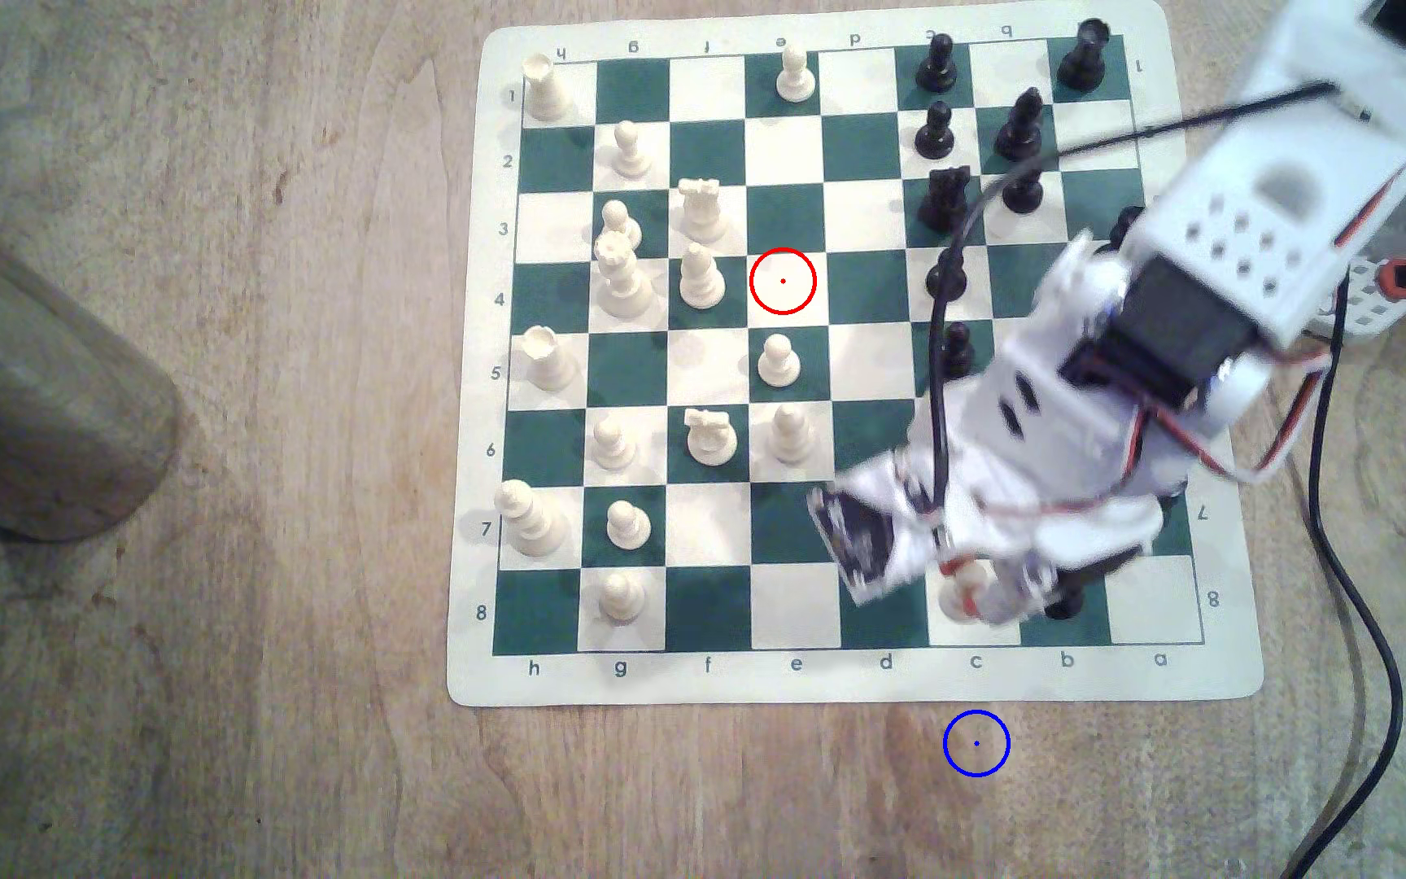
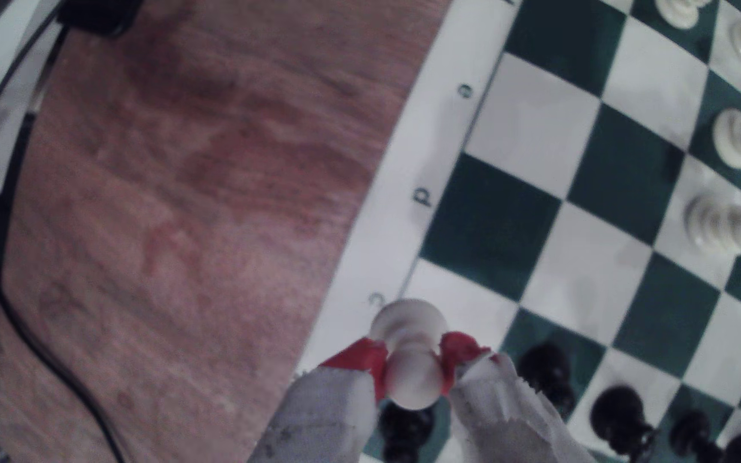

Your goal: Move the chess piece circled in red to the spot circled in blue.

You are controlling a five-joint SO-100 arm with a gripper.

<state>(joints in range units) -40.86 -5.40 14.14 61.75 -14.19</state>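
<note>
Gripper (image 2: 411, 360) pinches the pawn (image 2: 411, 356) at its narrow neck, one red-tipped finger (image 2: 364, 358) on each side; the ball head sits toward the camera and the flared base points away. In the exterior view the gripper (image 1: 970, 596) is over the board's (image 1: 852, 680) near edge, above row 8 at about column c, with the pawn (image 1: 960, 592) partly visible beneath the blurred white arm (image 1: 1105, 355). The pawn base is clear of the board. The wrist view shows the base over the cream border next to the letter c, with bare wooden table (image 2: 181, 222) just beyond it. Black pieces (image 2: 547, 378) stand close behind the fingers on the last rows of the board. The blue ring (image 1: 976, 743) lies on the table off the board, directly ahead of the gripper past the border in the exterior view, near but apart from the pawn. The red ring (image 1: 782, 281) marks an unoccupied white square well away from the gripper, toward the board's centre. White pieces (image 1: 778, 362) stand around that square. A black cable (image 1: 1359, 592) runs along the table beside the arm, on the exterior view's right.
</note>
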